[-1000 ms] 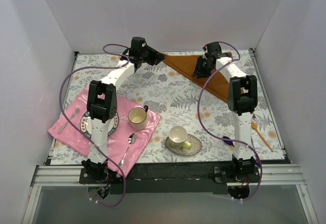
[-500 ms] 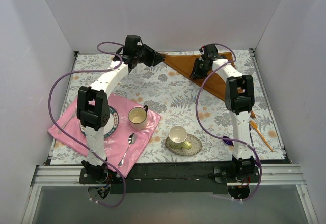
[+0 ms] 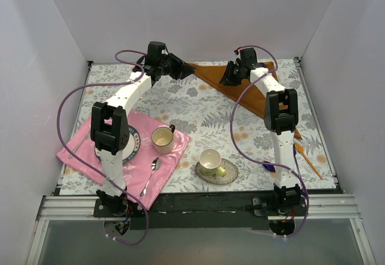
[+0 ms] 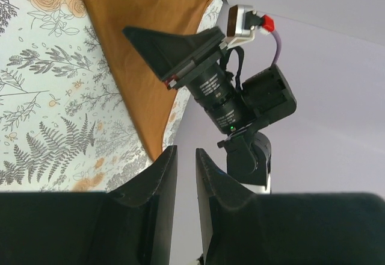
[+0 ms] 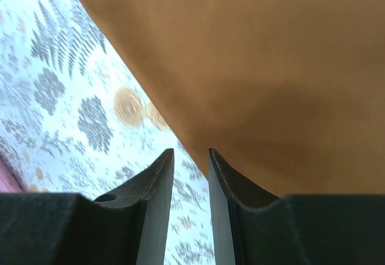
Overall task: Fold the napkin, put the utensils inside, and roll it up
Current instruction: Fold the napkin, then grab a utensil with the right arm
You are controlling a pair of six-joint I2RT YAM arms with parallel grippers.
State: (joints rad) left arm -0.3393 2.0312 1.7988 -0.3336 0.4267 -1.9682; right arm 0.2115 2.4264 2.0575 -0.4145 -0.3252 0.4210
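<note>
Leftward our arms had shifted; left gripper (image 4: 185,154) and right gripper (image 5: 191,154), narrowly parted, hung at the napkin (image 3: 212,74) by the table's (image 3: 198,105) far edge; we couldn't confirm grips.

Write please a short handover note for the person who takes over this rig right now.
Left gripper: fingers nearly closed, narrow gap, nothing between them, beside the napkin's left corner.
Right gripper: fingers slightly apart, empty, over the napkin's near edge.
Napkin: folded into a triangle, lying flat at the far side of the table.
Orange knife: on the table, right of the right arm; a silver spoon is on the pink cloth at the left.
Done: the fold. Left: lay the utensils inside, roll it up.
</note>
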